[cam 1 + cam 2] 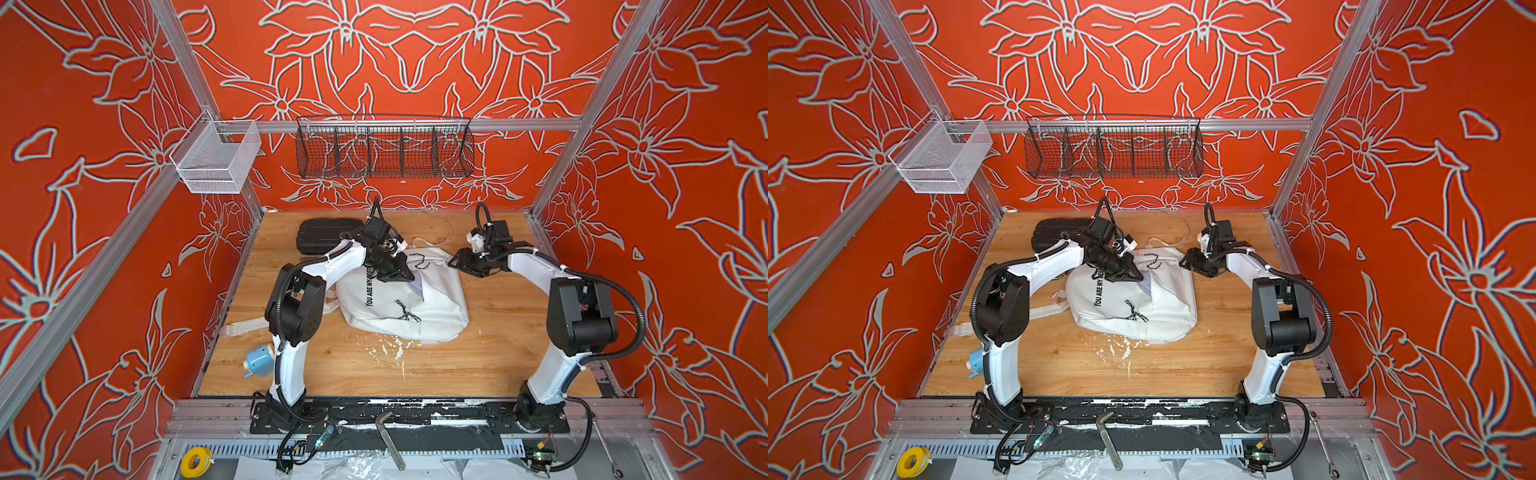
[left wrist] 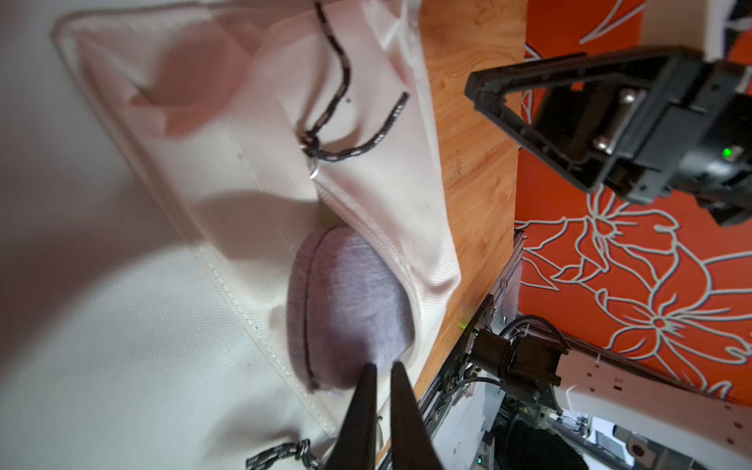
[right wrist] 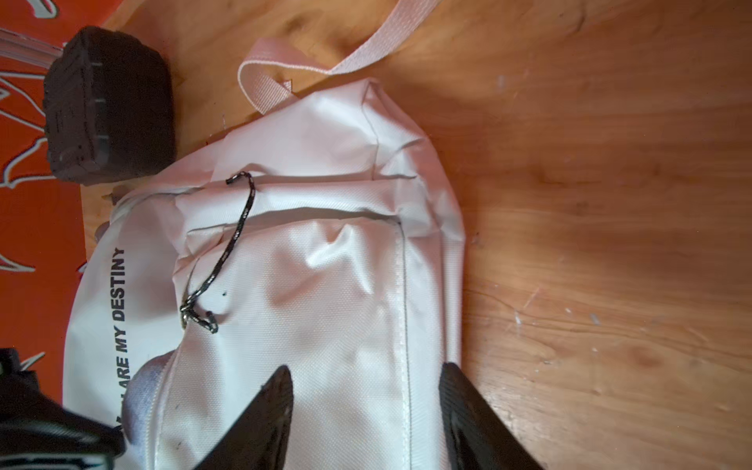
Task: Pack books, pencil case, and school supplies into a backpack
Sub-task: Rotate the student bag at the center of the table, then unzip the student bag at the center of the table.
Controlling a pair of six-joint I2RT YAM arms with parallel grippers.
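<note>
The white backpack [image 1: 415, 309] [image 1: 1142, 309] lies flat mid-table with its "YOU ARE MY DESTINY" print up. The lilac-grey pencil case [image 2: 346, 301] [image 3: 142, 390] pokes halfway out of its open zip. My left gripper [image 2: 382, 366] [image 1: 409, 276] is shut, its tips against the pencil case's outer end. My right gripper [image 3: 368, 378] [image 1: 453, 259] hovers open over the backpack's far right edge, with nothing between its fingers. The light-blue pencil sharpener [image 1: 258, 362] [image 1: 974, 361] lies at the table's left edge behind the left arm. The books are hidden.
A black ribbed hard case [image 1: 324, 235] [image 3: 106, 110] sits at the back left, close to the backpack. White straps [image 1: 243, 326] trail off to the left. A black wire basket [image 1: 384, 149] hangs from the back rail and a white one [image 1: 216, 158] from the left rail. White flecks [image 1: 390, 349] dot the wood.
</note>
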